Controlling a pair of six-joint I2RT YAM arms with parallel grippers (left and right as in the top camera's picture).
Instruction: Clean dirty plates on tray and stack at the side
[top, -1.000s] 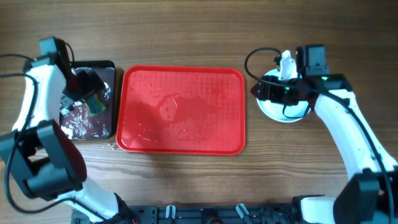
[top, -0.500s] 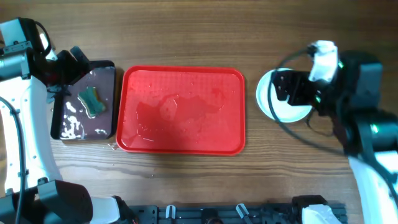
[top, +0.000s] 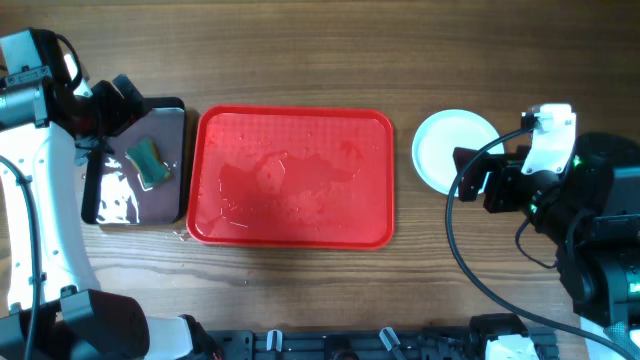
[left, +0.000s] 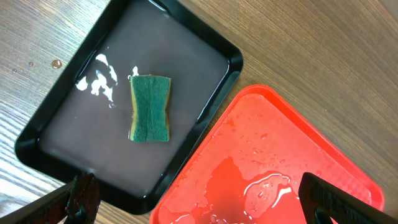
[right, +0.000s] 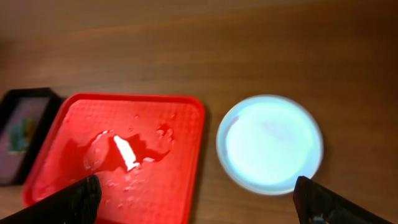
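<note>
The round pale mint-white plates, apparently stacked, sit right of the wet, plate-free large red rectangular plastic tray. The left gripper and right gripper gape empty. Stacking seems finished; the arms need only retreat.

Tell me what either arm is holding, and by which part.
Nothing. The left gripper and right gripper both have open, empty jaws; the sponge lies free in the black tray.
</note>
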